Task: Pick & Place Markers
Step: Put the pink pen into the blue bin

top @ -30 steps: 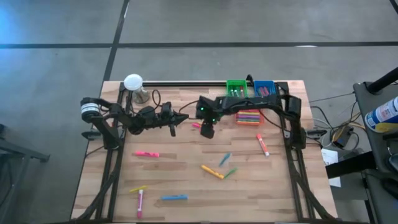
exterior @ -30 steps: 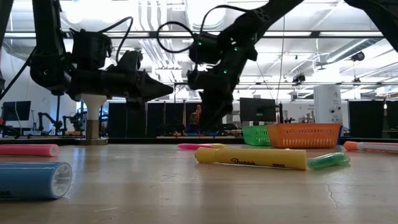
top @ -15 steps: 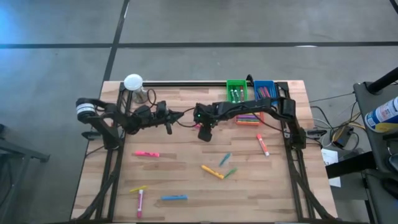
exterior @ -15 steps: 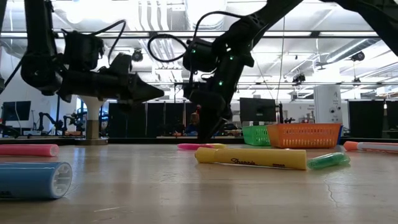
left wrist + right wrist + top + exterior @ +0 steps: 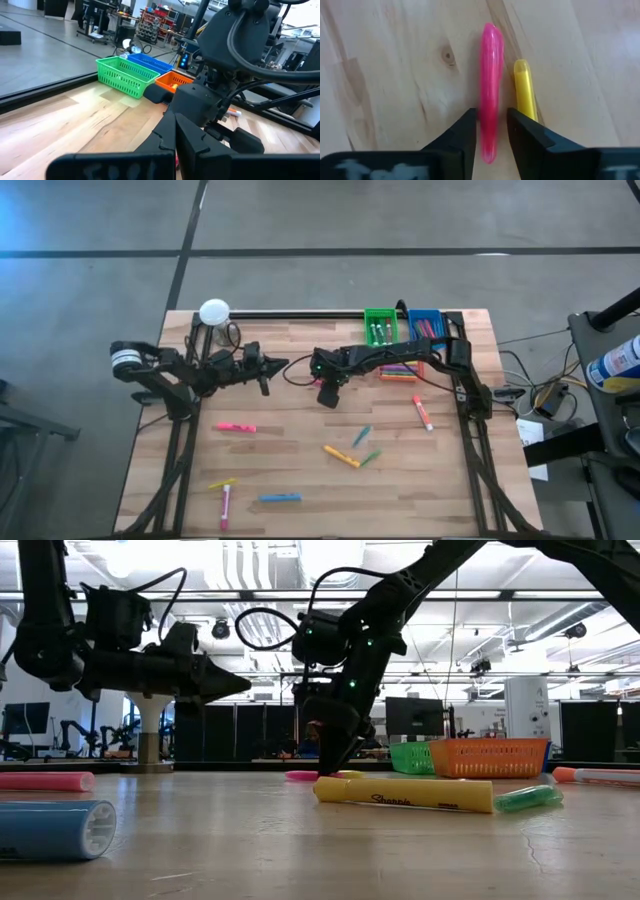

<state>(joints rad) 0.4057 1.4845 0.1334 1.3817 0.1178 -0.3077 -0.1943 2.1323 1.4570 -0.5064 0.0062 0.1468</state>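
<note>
**A:** The pink marker lies flat on the worktop near the middle, between the fingers of the right claw, with a yellow marker just beside it.

**B:** Is it clamped?

**A:** I judge not; slivers of gap show on both sides, the fingers apart and low around it.

**B:** The risk?

**A:** One finger sits between pink and yellow. It could nudge the yellow one, or the pink could roll and skew as it's pinched.

**B:** The left claw?

**A:** Fingers together, empty, hovering nearby.
</note>
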